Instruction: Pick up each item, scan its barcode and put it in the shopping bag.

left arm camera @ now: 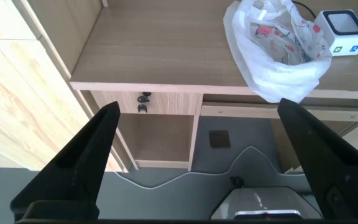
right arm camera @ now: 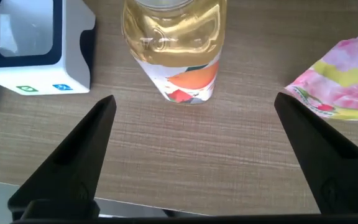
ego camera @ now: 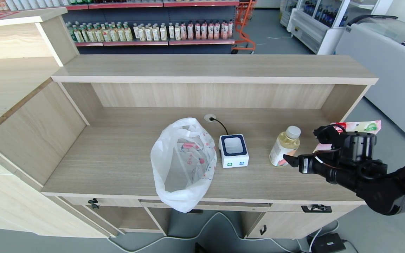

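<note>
You have bottle (ego camera: 285,146) and pouch (ego camera: 362,125), frame right, on the tabletop (ego camera: 118,158), both yet to scan; right gripper (right arm camera: 194,102), left gripper (left arm camera: 199,107): fingers spread, empty.

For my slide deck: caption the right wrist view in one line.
Open right tool faces an upright drink bottle, between barcode scanner and pink snack packet.

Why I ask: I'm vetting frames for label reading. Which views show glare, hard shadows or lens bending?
Head view: the counter has edges that bow slightly, as with a wide lens; light is even and shadows are faint. Right wrist view: a pale reflection on the scanner window, bright highlights across the bottle. Left wrist view: the shopping bag is very bright in places.
</note>
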Tool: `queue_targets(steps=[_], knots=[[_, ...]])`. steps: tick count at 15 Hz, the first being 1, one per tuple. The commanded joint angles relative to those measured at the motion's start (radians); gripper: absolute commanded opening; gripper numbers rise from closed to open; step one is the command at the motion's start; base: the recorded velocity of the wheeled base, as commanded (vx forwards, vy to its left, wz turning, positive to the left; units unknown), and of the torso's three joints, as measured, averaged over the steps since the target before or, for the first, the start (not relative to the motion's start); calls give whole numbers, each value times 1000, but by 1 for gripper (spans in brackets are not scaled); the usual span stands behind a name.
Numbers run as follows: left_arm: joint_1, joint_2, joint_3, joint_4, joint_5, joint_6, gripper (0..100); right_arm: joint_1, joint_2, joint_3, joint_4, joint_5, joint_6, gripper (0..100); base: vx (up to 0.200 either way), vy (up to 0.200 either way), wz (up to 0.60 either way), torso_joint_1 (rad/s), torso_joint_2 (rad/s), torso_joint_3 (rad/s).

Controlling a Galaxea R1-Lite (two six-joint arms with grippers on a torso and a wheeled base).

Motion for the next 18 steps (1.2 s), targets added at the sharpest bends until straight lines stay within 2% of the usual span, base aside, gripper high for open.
queue_targets(steps=[1, 9, 18], knots=[[0, 0, 0, 0, 0, 0, 100, 22, 60, -25, -4, -37, -1, 100, 0, 0, 0, 0, 0, 0], [0, 0, 0, 0, 0, 0, 100, 93, 183, -169, -90, -69, 1, 100, 0, 0, 0, 0, 0, 0], [0, 0, 0, 0, 0, 0, 100, 90, 266, -254, -142, -90, -56, 100, 0, 0, 0, 0, 0, 0]])
